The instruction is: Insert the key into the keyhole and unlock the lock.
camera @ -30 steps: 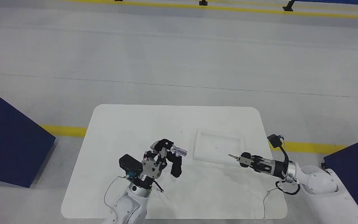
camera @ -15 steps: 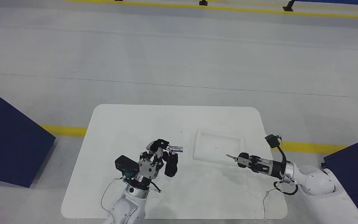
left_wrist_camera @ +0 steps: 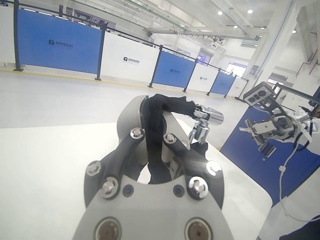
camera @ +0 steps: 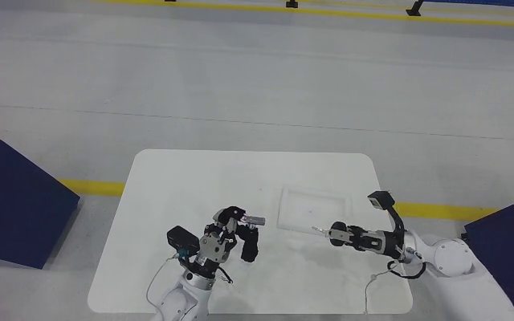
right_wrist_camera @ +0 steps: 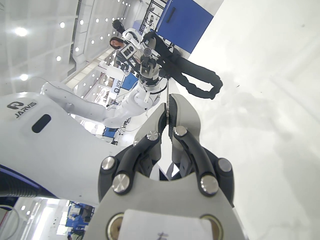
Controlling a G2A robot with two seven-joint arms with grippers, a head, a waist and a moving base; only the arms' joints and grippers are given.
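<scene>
Both closed: left tool (camera: 238, 230) grips the lock (left_wrist_camera: 212, 117); right tool (right_wrist_camera: 167, 106) pinches the key (right_wrist_camera: 167, 92), near the tray (camera: 315, 207).

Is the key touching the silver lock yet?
Apart. The top view shows bare table between the key in the right claw and the lock.

Lock (left_wrist_camera: 212, 117) – polished chrome metal, glossy. Cable sleeve (left_wrist_camera: 172, 105) – black woven cloth, rough, frayed at end. Key (right_wrist_camera: 167, 101): thin bare metal. Table (camera: 152, 233): white, smooth, matt.
</scene>
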